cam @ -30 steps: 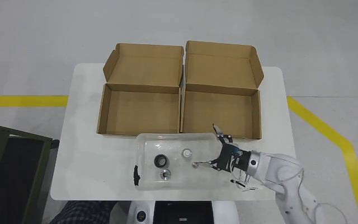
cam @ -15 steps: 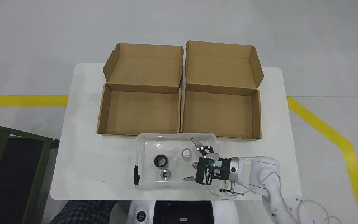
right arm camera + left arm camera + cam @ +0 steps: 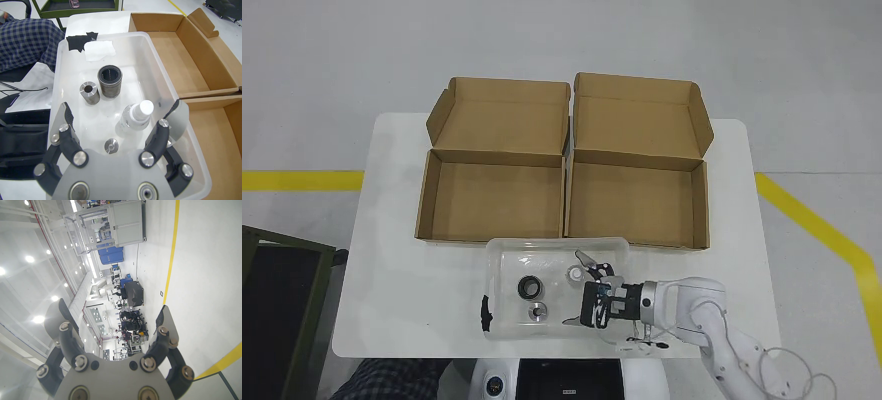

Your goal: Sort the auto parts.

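Right claw (image 3: 122, 105) hangs wide open over the right half of the clear plastic bin (image 3: 162, 62) and holds nothing. The bin lies at the near edge of the white desk (image 3: 392, 260).

Seen between its fingers in the right wrist view, a small clear bottle (image 3: 135, 117) with a white cap stands on the bin floor. It carries fine blue print, too small to read. A flat steel disc (image 3: 111, 145) lies beside the bottle, closer to the wrist.

Farther along the floor a dark bearing sleeve (image 3: 110, 81) stands upright, bore up. Just beside it, close but apart, stands a shorter grey steel bushing (image 3: 89, 93), also upright.

At the bin's left end a plain white paper label (image 3: 99, 50) is stuck to the wall, with torn black tape (image 3: 79, 40) over the rim next to it.

Behind the bin the left cardboard box (image 3: 492, 200) and the right cardboard box (image 3: 637, 205) sit side by side, touching, with their lids folded back.

Left claw (image 3: 113, 306) is also spread wide, with nothing between its fingers, and points out at a hall with a yellow floor line (image 3: 171, 262).
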Available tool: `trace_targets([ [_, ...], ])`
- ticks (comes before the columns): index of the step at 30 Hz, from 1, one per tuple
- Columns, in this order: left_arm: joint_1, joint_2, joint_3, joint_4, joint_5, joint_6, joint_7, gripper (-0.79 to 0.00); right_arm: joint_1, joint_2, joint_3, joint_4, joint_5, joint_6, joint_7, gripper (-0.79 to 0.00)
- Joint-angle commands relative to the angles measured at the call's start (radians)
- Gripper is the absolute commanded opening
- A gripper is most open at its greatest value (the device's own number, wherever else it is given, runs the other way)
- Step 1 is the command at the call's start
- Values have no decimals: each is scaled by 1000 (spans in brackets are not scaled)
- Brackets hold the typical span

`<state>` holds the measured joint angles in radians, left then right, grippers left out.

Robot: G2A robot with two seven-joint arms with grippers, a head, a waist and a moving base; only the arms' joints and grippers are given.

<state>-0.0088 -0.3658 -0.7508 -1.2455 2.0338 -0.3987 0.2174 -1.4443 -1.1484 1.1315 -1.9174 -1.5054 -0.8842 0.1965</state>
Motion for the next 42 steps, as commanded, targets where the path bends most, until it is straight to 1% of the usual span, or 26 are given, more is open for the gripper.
trace_targets([
  [1,0,0,0,0,0,0,0,0,5,0,-1,7,8,5,2,0],
  [4,0,0,0,0,0,0,0,0,12,2,-6,18,17,7,13,0],
  [5,0,0,0,0,0,0,0,0,15,2,-8,21,20,8,15,-12],
  [7,0,0,0,0,0,0,0,0,19,2,-13,29,25,14,21,-3],
  [10,0,0,0,0,0,0,0,0,25,3,-17,43,37,20,27,-12],
  [12,0,0,0,0,0,0,0,0,31,4,-22,53,41,23,29,0],
  [15,0,0,0,0,0,0,0,0,39,4,-27,65,48,29,32,-25],
  [20,0,0,0,0,0,0,0,0,49,5,-31,78,62,42,38,-148],
  [22,0,0,0,0,0,0,0,0,53,6,-33,82,65,45,39,-243],
  [23,0,0,0,0,0,0,0,0,55,6,-34,83,67,46,39,-305],
  [25,0,0,0,0,0,0,0,0,58,7,-35,87,71,50,41,-382],
  [26,0,0,0,0,0,0,0,0,59,8,-36,89,73,52,42,-397],
  [31,0,0,0,0,0,0,0,0,64,10,-35,95,82,59,43,-425],
  [34,0,0,0,0,0,0,0,0,66,12,-34,97,85,61,44,-468],
  [36,0,0,0,0,0,0,0,0,67,13,-34,98,88,64,43,-545],
  [38,0,0,0,0,0,0,0,0,68,14,-33,92,91,61,40,-656],
  [39,0,0,0,0,0,0,0,0,68,15,-31,87,92,61,38,-727],
  [41,0,0,0,0,0,0,0,0,66,17,-29,77,92,59,35,-785],
  [42,0,0,0,0,0,0,0,0,65,18,-28,70,92,55,33,-785],
])
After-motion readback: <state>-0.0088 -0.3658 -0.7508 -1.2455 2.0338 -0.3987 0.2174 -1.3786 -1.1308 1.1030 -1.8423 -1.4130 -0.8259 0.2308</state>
